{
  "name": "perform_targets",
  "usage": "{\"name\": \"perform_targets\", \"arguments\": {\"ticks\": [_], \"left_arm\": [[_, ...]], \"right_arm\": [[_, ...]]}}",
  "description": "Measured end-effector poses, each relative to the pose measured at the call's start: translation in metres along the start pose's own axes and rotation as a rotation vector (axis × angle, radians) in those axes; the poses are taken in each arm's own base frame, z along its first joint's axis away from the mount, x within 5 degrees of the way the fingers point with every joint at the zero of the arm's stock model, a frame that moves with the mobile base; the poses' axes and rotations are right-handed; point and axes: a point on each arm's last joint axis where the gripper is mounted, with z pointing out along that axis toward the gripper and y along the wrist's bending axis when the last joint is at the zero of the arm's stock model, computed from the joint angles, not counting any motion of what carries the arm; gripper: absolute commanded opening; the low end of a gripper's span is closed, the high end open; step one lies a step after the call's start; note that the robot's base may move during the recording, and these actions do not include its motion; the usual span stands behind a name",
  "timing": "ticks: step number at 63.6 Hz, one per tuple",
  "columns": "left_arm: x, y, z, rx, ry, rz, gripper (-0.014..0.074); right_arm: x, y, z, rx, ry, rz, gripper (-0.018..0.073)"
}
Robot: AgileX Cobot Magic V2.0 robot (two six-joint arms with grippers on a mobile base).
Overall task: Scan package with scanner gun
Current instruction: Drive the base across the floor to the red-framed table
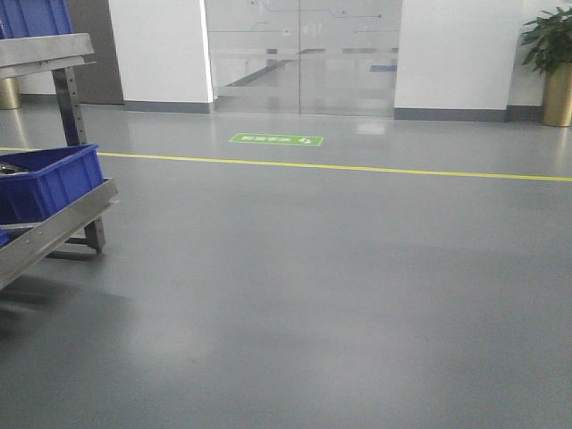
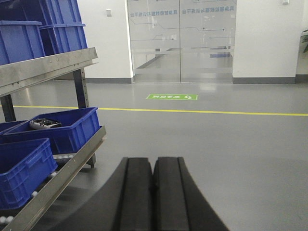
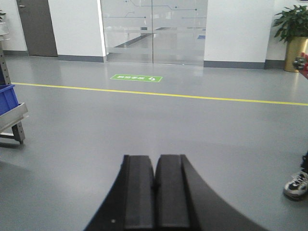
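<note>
The package and the scanner gun are out of view in all three views. My left gripper (image 2: 153, 161) is shut with its black fingers pressed together and nothing between them, pointing over the grey floor beside the rack. My right gripper (image 3: 155, 158) is likewise shut and empty, aimed across open floor toward the glass doors. Neither gripper shows in the front view.
A metal roller rack (image 2: 57, 173) with blue bins (image 2: 57, 127) stands at the left, also the rack (image 1: 54, 228) in the front view. A yellow floor line (image 1: 357, 168), glass doors (image 1: 304, 54), a potted plant (image 1: 554, 63) lie ahead. A person's shoe (image 3: 296, 185) is at right.
</note>
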Motion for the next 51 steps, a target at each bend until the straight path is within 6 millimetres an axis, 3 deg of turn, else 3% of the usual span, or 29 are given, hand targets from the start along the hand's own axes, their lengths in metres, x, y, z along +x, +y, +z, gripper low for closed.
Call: {"name": "perform_targets", "arguments": {"ticks": [51], "left_arm": [[0.0,0.0,0.0,0.0,0.0,0.0,-0.0111]], "right_arm": [[0.0,0.0,0.0,0.0,0.0,0.0,-0.0154]]}}
